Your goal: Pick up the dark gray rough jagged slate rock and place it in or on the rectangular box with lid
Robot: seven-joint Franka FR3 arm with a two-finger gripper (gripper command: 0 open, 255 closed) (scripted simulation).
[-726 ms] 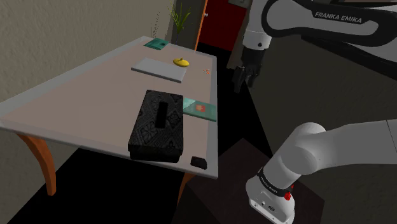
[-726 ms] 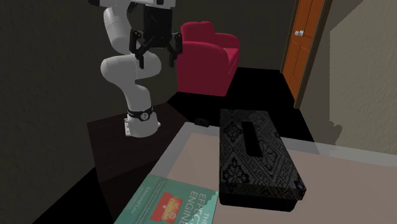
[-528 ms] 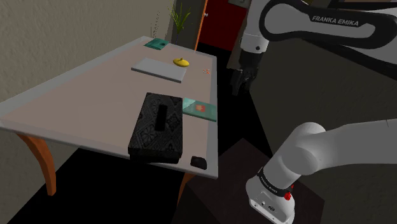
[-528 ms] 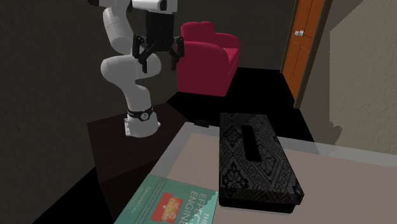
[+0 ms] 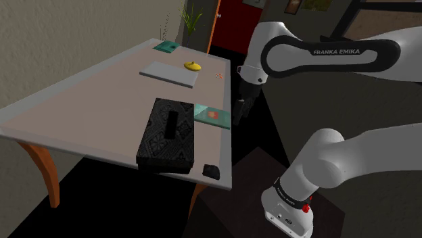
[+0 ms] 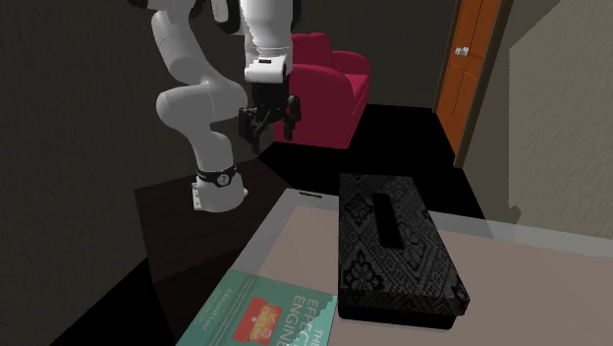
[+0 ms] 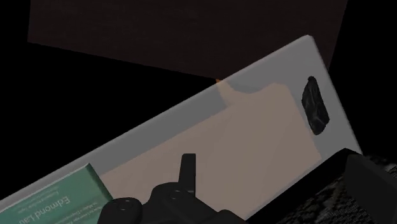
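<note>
Dark rock (image 5: 212,171) lies at the desk (image 5: 81,101) corner, near the patterned box (image 5: 168,132). Gripper (image 6: 267,123) empty, fingers apart, beside the desk edge. Rock judged stiff, rough, grippy: pinch across its narrow width.

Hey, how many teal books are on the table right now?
2. The near book lies beside the box, at the table edge nearest the arm. The far book sits at the table's far corner.

"FRANKA EMIKA" on the arm (image 5: 338,51) — "Edmond Lau" on the green book (image 7: 57,198).
</note>
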